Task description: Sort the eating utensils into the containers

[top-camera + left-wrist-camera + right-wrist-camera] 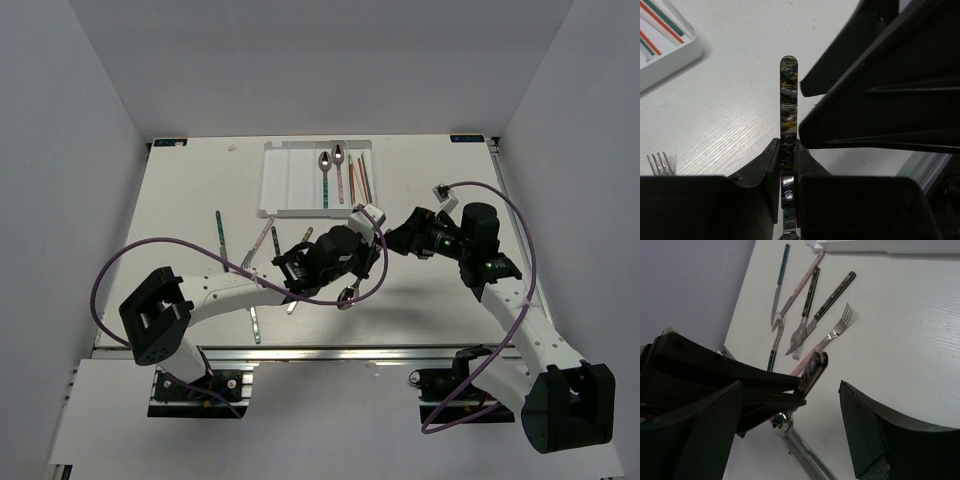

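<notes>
My left gripper (362, 256) (788, 150) is shut on a spoon (347, 293) by its dark marbled handle (789, 95) (812, 371). It holds the spoon above the table, with the shiny bowl (781, 419) hanging on the near side. My right gripper (396, 238) (790, 387) is open, and its fingers (875, 90) (880, 435) stand close beside the handle's free end. The white tray (290, 180) (675, 57) at the back holds two spoons (331, 165) and some chopsticks (358, 182) in its right slots.
Several loose forks and knives (805, 310) lie on the table around the left arm, among them a teal-handled one (220, 235) and a fork (255, 325) near the front edge. Fork tines (659, 164) show beside the left gripper. Purple cables loop over both arms.
</notes>
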Controlling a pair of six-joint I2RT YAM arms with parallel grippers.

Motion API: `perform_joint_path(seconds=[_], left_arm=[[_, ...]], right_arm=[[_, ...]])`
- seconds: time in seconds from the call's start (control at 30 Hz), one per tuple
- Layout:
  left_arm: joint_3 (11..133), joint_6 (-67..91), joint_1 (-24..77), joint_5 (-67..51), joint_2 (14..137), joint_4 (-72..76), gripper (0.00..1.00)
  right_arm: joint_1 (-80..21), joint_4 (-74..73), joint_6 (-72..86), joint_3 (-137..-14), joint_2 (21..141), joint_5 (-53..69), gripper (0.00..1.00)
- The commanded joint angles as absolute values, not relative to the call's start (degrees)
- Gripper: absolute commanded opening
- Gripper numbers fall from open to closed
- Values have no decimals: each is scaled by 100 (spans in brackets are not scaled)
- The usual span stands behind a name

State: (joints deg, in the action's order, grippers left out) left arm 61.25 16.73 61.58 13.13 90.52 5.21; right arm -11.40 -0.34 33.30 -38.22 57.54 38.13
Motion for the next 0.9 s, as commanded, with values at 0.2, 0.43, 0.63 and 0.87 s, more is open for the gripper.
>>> perform_joint_path(seconds=[0.2, 0.43, 0.63, 0.87], left_arm=[[5950, 1556, 6152, 598, 8535, 1186, 0], [6012, 1459, 6152, 1149, 8464, 959, 0], [6477, 1739, 6152, 2283, 8323, 283, 85], [7041, 5623, 6152, 4235, 7780, -2455, 98]], right_arm=[[-1257, 1362, 4201, -3604, 6046, 4043, 60], [-1397, 1581, 4586, -3630, 6117, 3964, 0], [-1415, 2126, 4948, -3586, 6021, 3772, 0], [-1415, 4259, 5606, -2736, 5318, 939, 0]])
